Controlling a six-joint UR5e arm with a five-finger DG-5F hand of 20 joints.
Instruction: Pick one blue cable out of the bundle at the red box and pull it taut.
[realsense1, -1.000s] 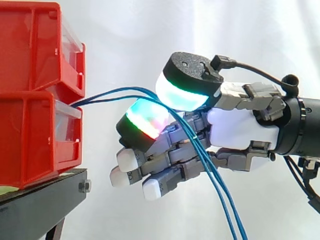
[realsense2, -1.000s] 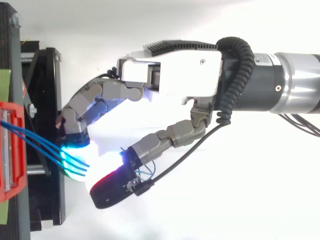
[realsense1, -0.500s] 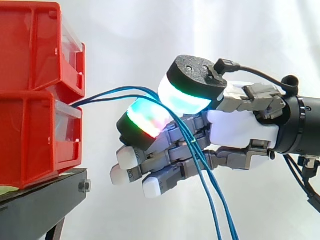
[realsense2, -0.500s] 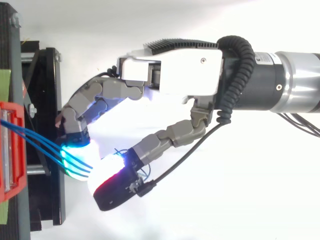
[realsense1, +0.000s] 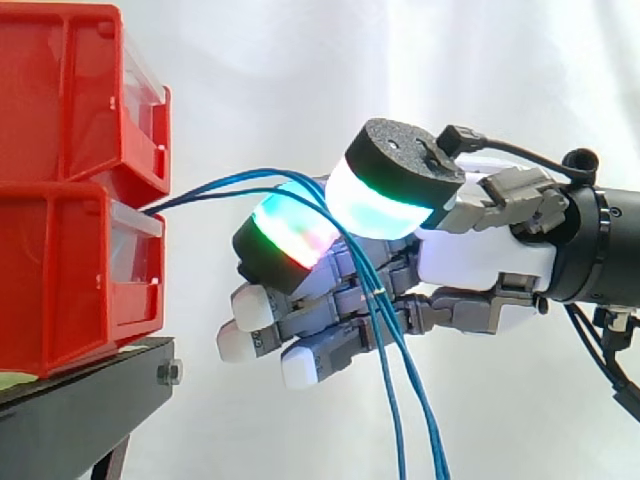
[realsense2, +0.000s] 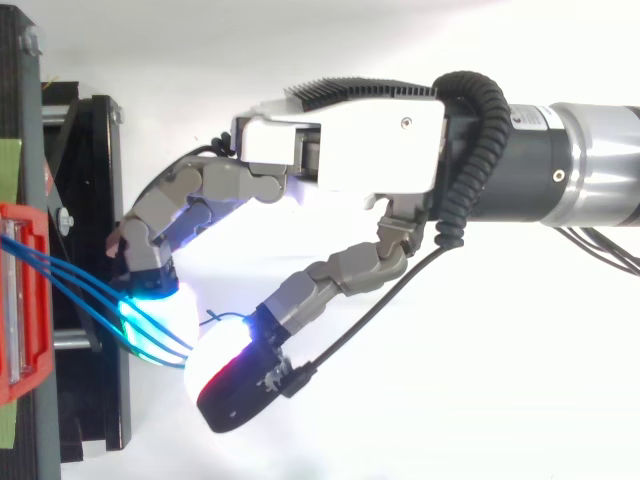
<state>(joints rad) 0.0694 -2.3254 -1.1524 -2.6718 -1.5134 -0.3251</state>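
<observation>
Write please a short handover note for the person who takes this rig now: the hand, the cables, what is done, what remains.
Hand: at the blue cables, close to the red box; I cannot tell whether it grips them.
Cables: several come out of the red box front, arch across the hand and hang down below it, slack.
Done: hand brought to the bundle.
Left: single out one cable and pull it taut.

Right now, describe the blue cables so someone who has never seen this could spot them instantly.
Find the stacked red bins on the black stand at the side view's left. From the lower bin, at its front, the blue cables arc rightward across the hand, then hang down. They are the only thin blue strands there.
</observation>
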